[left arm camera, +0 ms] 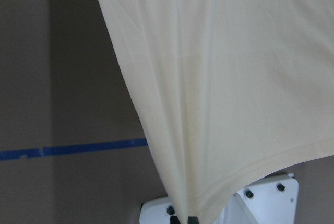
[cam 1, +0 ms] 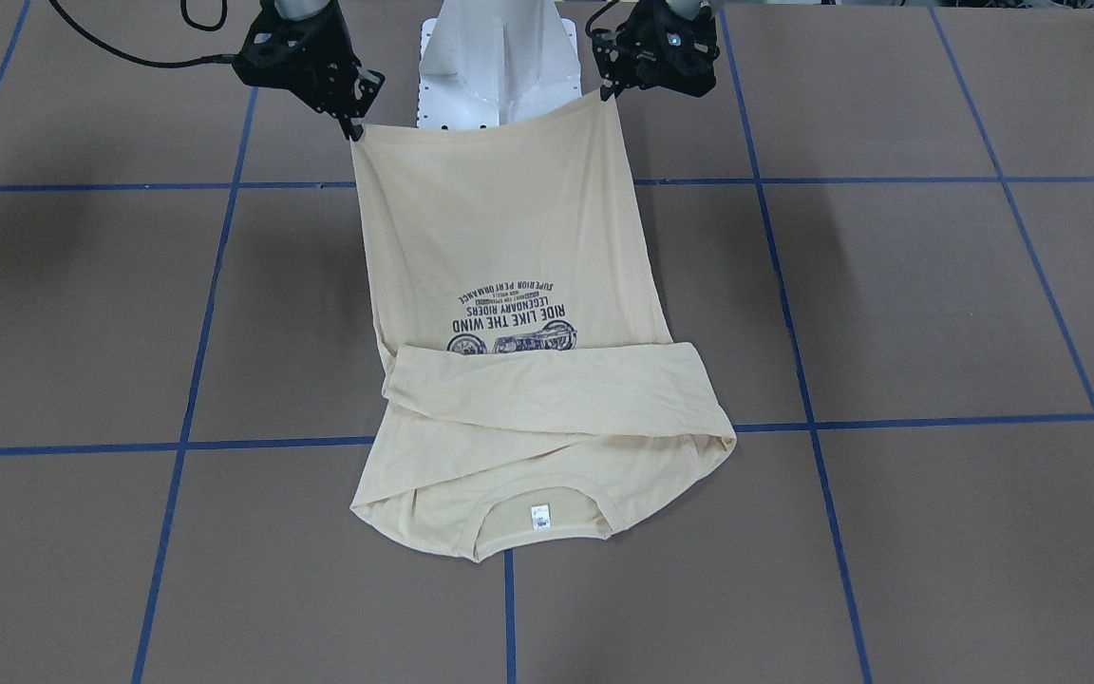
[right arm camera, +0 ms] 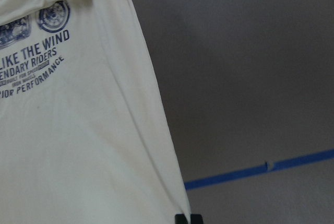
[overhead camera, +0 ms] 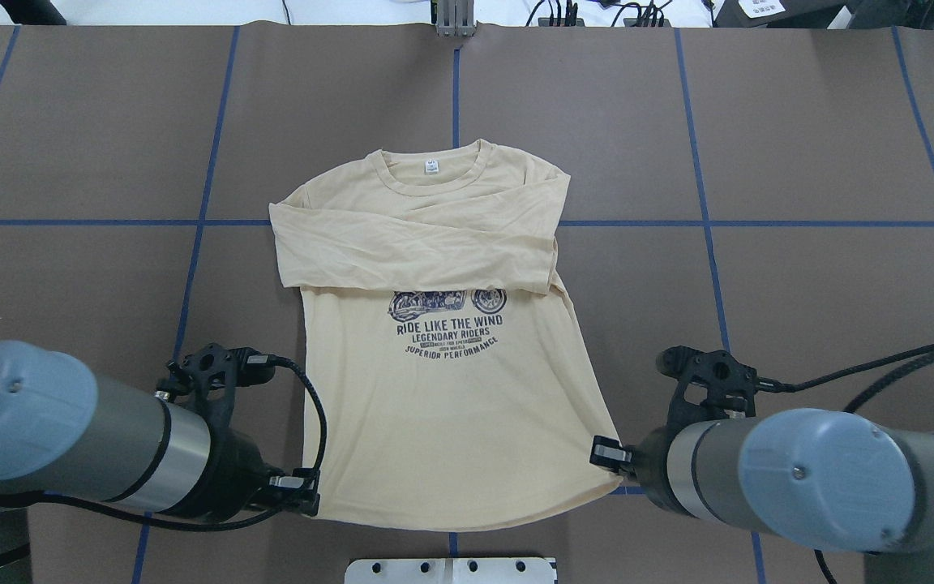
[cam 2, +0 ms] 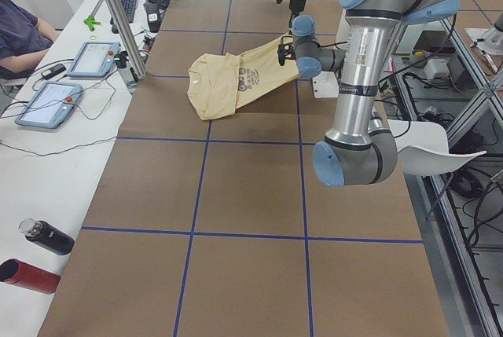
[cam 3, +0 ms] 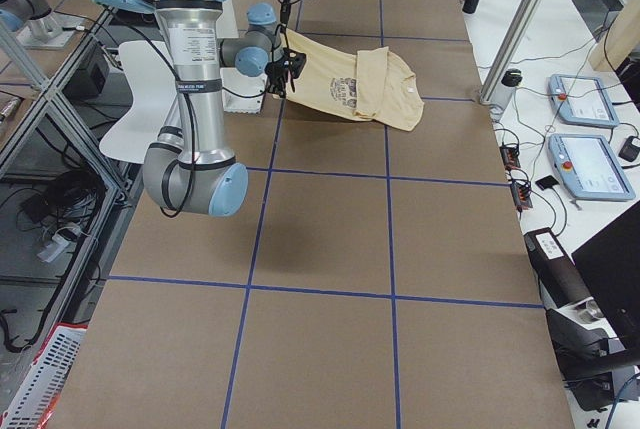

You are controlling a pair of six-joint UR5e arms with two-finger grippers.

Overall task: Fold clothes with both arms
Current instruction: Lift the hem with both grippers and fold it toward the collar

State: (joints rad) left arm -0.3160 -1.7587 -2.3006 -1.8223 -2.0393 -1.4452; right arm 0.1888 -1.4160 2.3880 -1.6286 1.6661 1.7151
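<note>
The cream long-sleeved T-shirt point(overhead camera: 451, 405) lies print up on the brown table, collar and white neck label point(overhead camera: 430, 167) far from me, both sleeves folded across the chest point(overhead camera: 418, 247). My left gripper point(overhead camera: 310, 493) is shut on the left hem corner. My right gripper point(overhead camera: 606, 454) is shut on the right hem corner. Both corners are raised off the table, so the lower body of the shirt point(cam 1: 509, 237) slopes up to the left gripper point(cam 1: 609, 90) and the right gripper point(cam 1: 357, 133). The wrist views show the hem cloth point(left arm camera: 235, 104) point(right arm camera: 78, 130) hanging from the fingertips.
The white pedestal base point(overhead camera: 451, 570) stands just behind the raised hem. Blue tape lines point(overhead camera: 702, 223) grid the brown table. An operator's bench with tablets point(cam 2: 94, 58), a metal post point(cam 2: 118, 23) and bottles point(cam 2: 47, 236) runs along the far side.
</note>
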